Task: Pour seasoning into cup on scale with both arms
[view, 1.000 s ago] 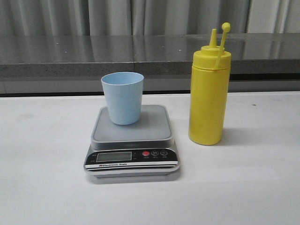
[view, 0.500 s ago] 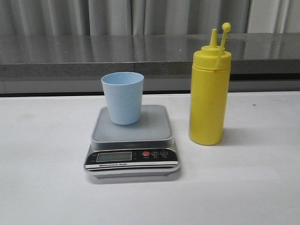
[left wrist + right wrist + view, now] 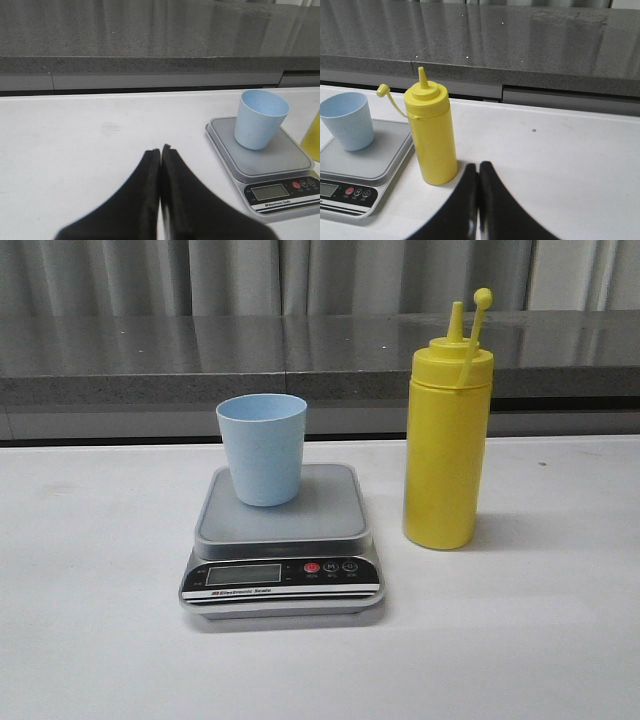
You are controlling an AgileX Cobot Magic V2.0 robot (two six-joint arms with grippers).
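Reaching for the bottle (image 3: 431,135) comes first: both pincers (left (image 3: 161,149), right (image 3: 479,164)) sit closed, empty; right should open, grasp mid-body, probably upright, cup (image 3: 262,448) undisturbed.

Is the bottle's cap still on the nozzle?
No, the bottle's cap hangs off to the side on its tether, nozzle bare.

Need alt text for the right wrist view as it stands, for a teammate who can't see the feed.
The right gripper, fingers closed together and holding nothing, is held high over the white table, well back from the upright yellow seasoning bottle, whose cap hangs off its tether with the nozzle bare. Beside the bottle, the pale blue cup stands on the grey scale.
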